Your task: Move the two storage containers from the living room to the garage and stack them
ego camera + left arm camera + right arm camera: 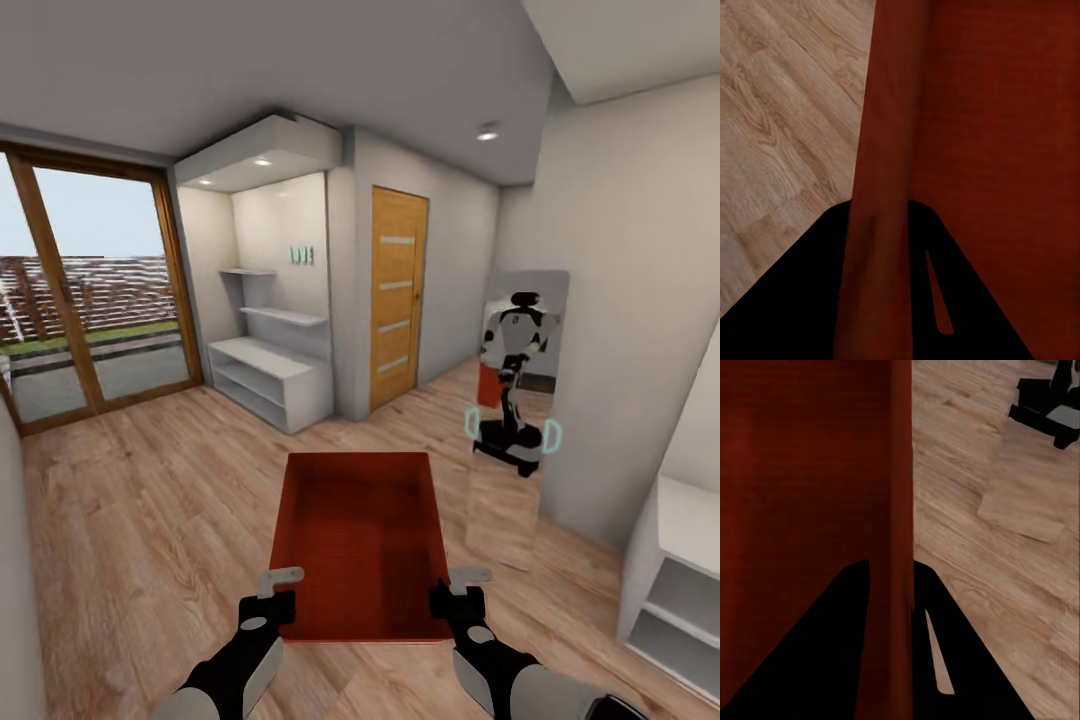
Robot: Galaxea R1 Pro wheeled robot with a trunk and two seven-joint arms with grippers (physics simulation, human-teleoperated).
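between both jaws: storage container (pixel 362 540), carried over wood floor (pixel 150 520) | left gripper (pixel 268 600), right gripper (pixel 458 597) each pinching a wall | garage, stacking not yet reached

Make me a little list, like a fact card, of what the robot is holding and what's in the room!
Holding: one orange-red storage container, lidless, nothing inside
Left gripper: clamped on the container's left wall
Right gripper: clamped on the container's right wall
Floor: light wood planks
Ahead: orange-wood door with pale stripes, shut
Left of the door: white shelves
Far left: big glass door, brick wall outside
Right: tall mirror showing the robot itself
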